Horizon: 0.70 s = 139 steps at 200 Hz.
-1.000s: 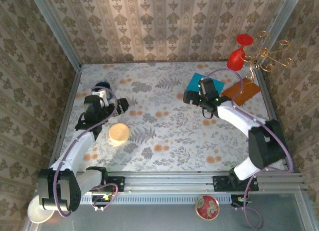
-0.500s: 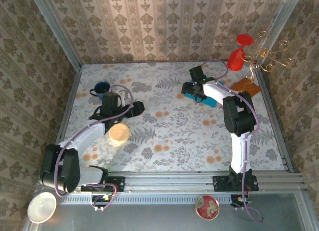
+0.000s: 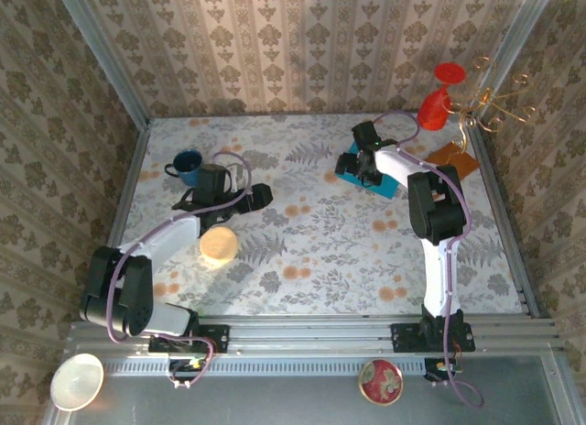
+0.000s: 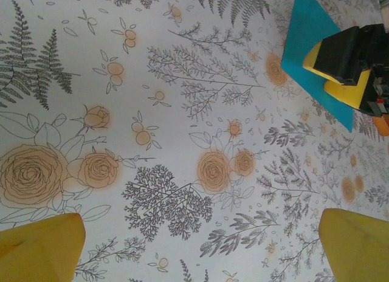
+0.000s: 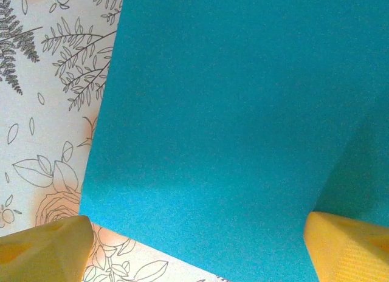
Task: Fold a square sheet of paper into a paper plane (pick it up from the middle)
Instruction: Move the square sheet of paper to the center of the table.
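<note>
Right gripper [image 5: 196,245]: jaws spread wide, pinching nothing, low over the thin teal-blue square sheet of paper [image 5: 231,99]. The sheet lies flat on the floral-print tabletop [image 4: 152,81], at about 1 o'clock on the table in the top view. Can't tell if the tips touch down.

Left gripper [image 4: 197,248]: also spread wide and empty, over bare table, well apart from the sheet, which sits at its 2–3 o'clock.

Risks as I read it:
- One yellow fingertip [image 5: 42,248] is off the paper over the table, the other [image 5: 346,245] is over the paper. That straddles an edge, not the middle, so closing here likely shoves or crumples the sheet.
- Thin paper lying flat: pads may skate across without raising a pinch.
- A drag could push it onto the orange-brown flat sheet [image 3: 450,159], near at its 3 o'clock.
- The red stemmed glass [image 3: 438,103] and gold wire stand [image 3: 494,104] at its 1–2 o'clock are tip hazards if the arm swings wide.
- The left gripper is too far off to pin the sheet.

Writing: none readable. No brand or label visible on paper or grippers.
</note>
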Tool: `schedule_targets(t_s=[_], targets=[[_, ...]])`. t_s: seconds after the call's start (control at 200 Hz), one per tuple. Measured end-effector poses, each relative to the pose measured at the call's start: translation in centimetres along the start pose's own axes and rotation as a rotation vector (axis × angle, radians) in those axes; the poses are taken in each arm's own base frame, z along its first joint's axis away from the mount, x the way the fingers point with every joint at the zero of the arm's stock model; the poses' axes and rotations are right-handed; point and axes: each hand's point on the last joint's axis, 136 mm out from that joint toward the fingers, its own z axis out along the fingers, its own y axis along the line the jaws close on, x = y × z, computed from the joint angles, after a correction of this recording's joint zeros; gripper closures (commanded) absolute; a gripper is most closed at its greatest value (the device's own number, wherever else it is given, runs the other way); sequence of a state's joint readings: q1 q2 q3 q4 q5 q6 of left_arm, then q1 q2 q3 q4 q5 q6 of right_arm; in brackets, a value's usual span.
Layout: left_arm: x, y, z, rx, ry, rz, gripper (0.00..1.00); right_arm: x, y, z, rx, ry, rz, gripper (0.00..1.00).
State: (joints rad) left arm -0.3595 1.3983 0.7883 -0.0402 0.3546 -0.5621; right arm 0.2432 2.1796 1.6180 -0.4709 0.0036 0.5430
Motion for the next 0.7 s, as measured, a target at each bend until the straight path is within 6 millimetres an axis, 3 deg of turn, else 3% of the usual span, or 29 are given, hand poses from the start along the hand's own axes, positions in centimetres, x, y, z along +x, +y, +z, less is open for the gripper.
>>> schedule_targets(t_s=[0.125, 0.255, 0.355, 0.485, 0.58, 0.695], targets=[[0.4, 0.4, 0.3, -0.015, 0.019, -0.009, 0.00, 0.9, 0.7, -0.2, -0.025, 0.008, -0.012, 0.10], [0.8, 1.0, 0.7, -0.038, 0.044, -0.024, 0.02, 3.8, 2.9, -0.8, -0.067, 0.038, -0.062, 0.11], [0.9, 1.4, 1.1, -0.050, 0.054, -0.041, 0.04, 7.6, 5.5, -1.7, -0.109, 0.082, -0.136, 0.15], [0.8, 2.2, 1.6, -0.071, 0.062, -0.081, 0.09, 14.9, 9.3, -3.7, -0.201, 0.158, -0.252, 0.22], [0.9, 2.9, 1.8, -0.085, 0.065, -0.116, 0.13, 19.9, 10.7, -5.3, -0.273, 0.210, -0.295, 0.24], [0.8, 3.2, 1.8, -0.091, 0.063, -0.145, 0.17, 24.4, 11.6, -7.3, -0.358, 0.272, -0.303, 0.26]])
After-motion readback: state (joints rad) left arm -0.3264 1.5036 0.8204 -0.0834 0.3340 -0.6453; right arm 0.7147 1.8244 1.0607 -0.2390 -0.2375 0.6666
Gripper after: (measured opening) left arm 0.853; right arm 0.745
